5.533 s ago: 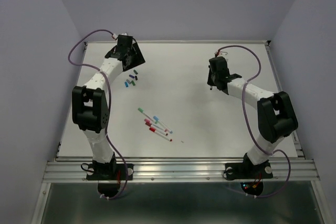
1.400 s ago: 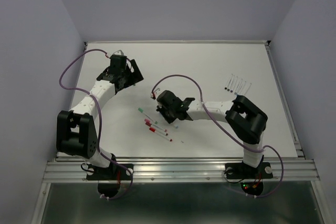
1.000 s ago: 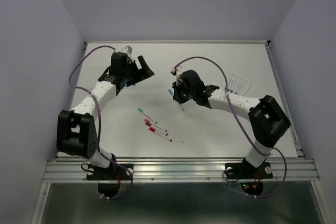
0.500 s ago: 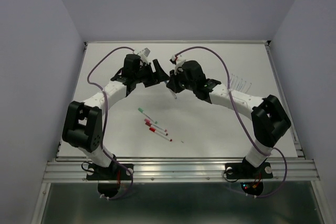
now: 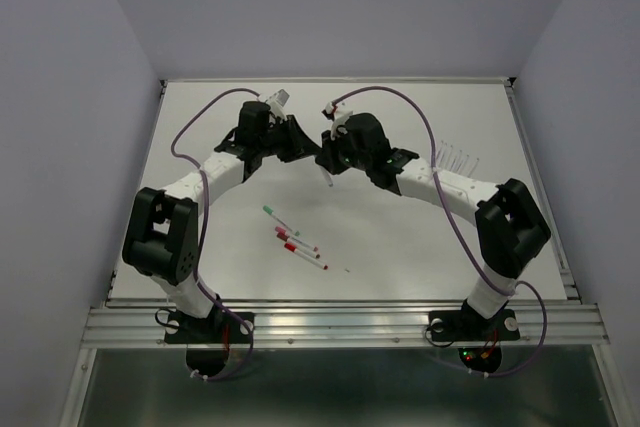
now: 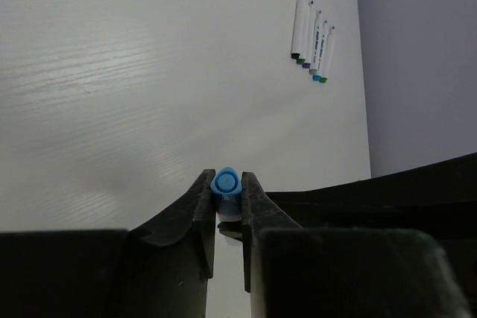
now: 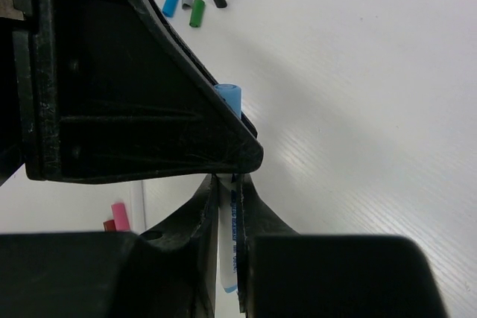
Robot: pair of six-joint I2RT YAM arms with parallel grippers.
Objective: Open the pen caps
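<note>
Left jaws clamped on the blue cap (image 6: 225, 184), right jaws clamped on its pen (image 7: 229, 247): pull off-axis and that thin pen may slip free or bend.

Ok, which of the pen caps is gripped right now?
The light blue cap, pinched in the jaws of the left gripper, at the end of the pen held by the right gripper. The loose caps lie on the table.
</note>
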